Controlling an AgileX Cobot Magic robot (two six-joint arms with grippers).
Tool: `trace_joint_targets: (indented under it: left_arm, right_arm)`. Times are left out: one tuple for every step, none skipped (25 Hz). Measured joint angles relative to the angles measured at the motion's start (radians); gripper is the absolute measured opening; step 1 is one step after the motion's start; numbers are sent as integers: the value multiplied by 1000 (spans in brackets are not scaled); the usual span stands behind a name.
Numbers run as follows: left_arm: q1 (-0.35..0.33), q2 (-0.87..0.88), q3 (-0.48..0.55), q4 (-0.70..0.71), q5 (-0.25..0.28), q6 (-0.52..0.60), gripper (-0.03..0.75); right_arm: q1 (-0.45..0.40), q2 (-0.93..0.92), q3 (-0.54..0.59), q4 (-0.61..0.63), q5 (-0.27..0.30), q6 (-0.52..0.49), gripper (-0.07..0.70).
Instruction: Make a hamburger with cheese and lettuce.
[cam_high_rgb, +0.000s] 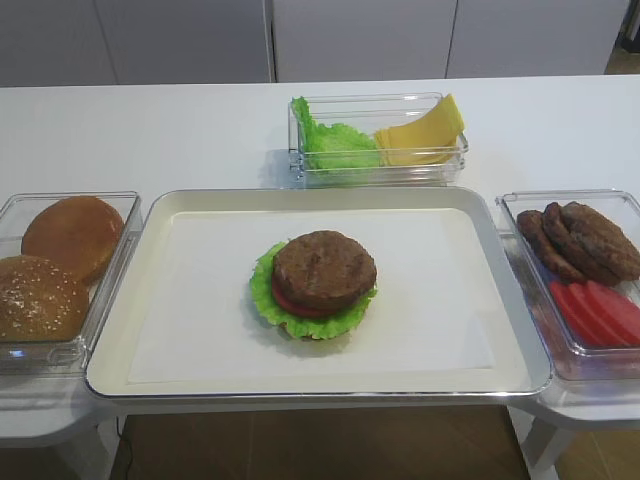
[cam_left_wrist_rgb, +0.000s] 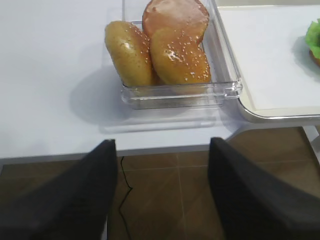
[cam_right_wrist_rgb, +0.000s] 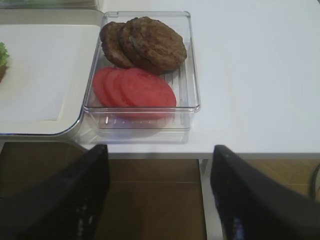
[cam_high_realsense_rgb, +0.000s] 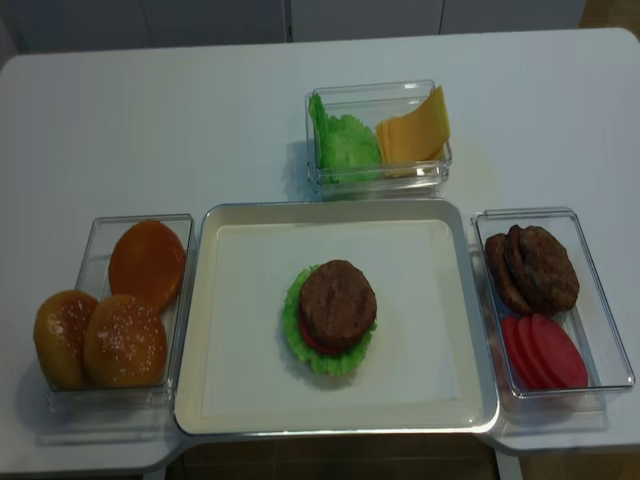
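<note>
The hamburger (cam_high_rgb: 315, 285) sits mid-tray: ruffled green lettuce, a red tomato slice and a brown patty on top; it also shows in the realsense view (cam_high_realsense_rgb: 335, 315). The cheese (cam_high_rgb: 422, 133), pale yellow slices, leans in a clear box at the back beside loose lettuce (cam_high_rgb: 330, 140). My right gripper (cam_right_wrist_rgb: 157, 195) is open and empty, above and out past the table's front edge, short of the patty box. My left gripper (cam_left_wrist_rgb: 162, 192) is open and empty, above and out past the front edge, short of the bun box. Neither gripper shows in the exterior views.
A cream tray (cam_high_rgb: 180, 300) fills the table's centre. A clear box on the left holds buns (cam_high_rgb: 60, 265). A clear box on the right holds loose patties (cam_high_rgb: 585, 240) and tomato slices (cam_high_rgb: 600, 310). White tabletop lies around the back box.
</note>
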Motion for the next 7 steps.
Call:
trace_joint_targets:
  left_arm:
    - [0, 0, 0, 0, 0, 0, 433]
    - [0, 0, 0, 0, 0, 0, 433]
    - [0, 0, 0, 0, 0, 0, 433]
    - [0, 0, 0, 0, 0, 0, 433]
    - [0, 0, 0, 0, 0, 0, 433]
    - [0, 0, 0, 0, 0, 0, 433]
    - [0, 0, 0, 0, 0, 0, 433]
  right_arm:
    - [0, 0, 0, 0, 0, 0, 501]
    - [0, 0, 0, 0, 0, 0, 501]
    - [0, 0, 0, 0, 0, 0, 501]
    - [0, 0, 0, 0, 0, 0, 501]
    - [0, 0, 0, 0, 0, 0, 501]
    - [0, 0, 0, 0, 0, 0, 501]
    - [0, 0, 0, 0, 0, 0, 501]
